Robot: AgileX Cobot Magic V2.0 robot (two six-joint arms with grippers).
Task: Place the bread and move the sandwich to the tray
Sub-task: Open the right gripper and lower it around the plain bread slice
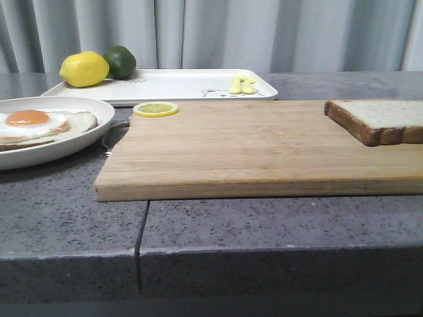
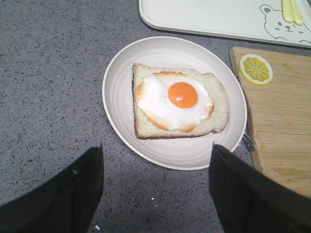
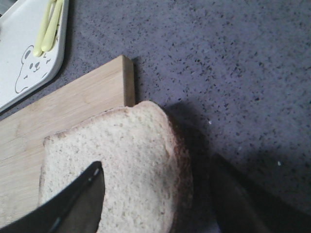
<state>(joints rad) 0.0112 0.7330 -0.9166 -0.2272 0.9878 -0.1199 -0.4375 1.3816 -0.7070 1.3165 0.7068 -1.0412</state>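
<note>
Right tool (image 3: 155,204) is hanging open, fingers straddling the bread (image 3: 126,165) at the cutting board's (image 1: 231,148) right end; I'm keeping the left tool (image 2: 155,194) spread beside the sandwich (image 2: 177,104), left of the board. Nothing is stacked on the egg yet. Tray (image 1: 192,84) behind the board is sitting half bare; tabletop (image 1: 264,224) is lying open.

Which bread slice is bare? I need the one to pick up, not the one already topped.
The thick bread at the cutting board's right end; the other slice, on the plate, carries the fried egg.
</note>
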